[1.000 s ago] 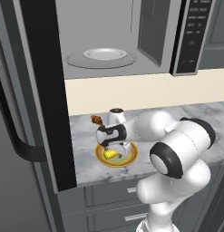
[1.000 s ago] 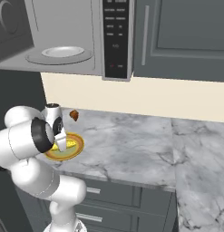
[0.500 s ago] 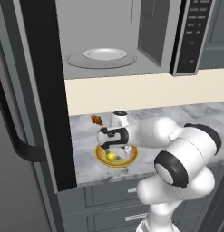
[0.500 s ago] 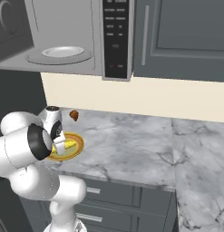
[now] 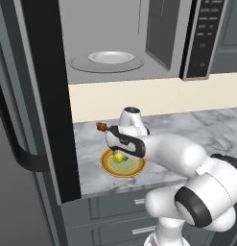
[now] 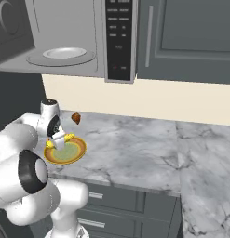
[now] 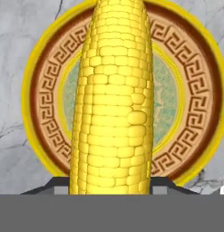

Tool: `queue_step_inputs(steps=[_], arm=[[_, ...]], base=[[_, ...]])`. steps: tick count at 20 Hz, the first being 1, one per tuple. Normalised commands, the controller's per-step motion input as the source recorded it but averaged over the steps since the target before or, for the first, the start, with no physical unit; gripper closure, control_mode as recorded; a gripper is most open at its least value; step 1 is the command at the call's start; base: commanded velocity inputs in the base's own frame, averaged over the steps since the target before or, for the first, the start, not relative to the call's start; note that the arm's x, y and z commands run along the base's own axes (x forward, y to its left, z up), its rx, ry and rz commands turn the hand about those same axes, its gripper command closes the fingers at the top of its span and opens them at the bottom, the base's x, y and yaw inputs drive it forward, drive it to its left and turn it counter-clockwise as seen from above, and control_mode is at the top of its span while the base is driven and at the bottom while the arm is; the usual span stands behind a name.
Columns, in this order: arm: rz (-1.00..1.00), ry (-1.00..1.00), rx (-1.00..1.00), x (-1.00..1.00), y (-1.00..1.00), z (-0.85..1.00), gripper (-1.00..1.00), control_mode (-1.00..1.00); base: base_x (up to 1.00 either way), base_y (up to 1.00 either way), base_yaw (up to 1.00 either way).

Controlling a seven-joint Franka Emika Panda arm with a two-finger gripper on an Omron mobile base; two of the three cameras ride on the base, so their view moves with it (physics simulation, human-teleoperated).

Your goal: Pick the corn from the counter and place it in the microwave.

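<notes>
Even, soft rendered light with no glare; the microwave [image 5: 115, 43] cavity at the upper centre of the left base view is evenly lit; faint shading under the plate [image 6: 65, 151] at left; the corn [image 7: 114, 104] looms sharp, bright, slightly pixelated mid-frame in the hand view

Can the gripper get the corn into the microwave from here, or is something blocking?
Probably yes. The gripper sits over the plate with the corn between its fingers. The microwave door is open, and the turntable above has a white plate on it.
</notes>
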Motion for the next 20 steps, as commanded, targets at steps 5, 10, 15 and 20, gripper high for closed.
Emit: queue_step_inputs(steps=[5,10,15,20], arm=[[0.2,-0.21,0.0,-0.43,0.07,1.0,1.0,-1.0],[0.21,-0.3,0.0,-0.42,0.01,1.0,1.0,-1.0],[0.16,-0.32,0.0,0.16,-0.01,1.0,1.0,-1.0],[0.13,-0.12,-0.05,0.61,0.0,1.0,1.0,-1.0]], base=[[0.0,0.0,0.0],[0.0,0.0,0.0],[0.0,0.0,0.0],[0.0,0.0,0.0]])
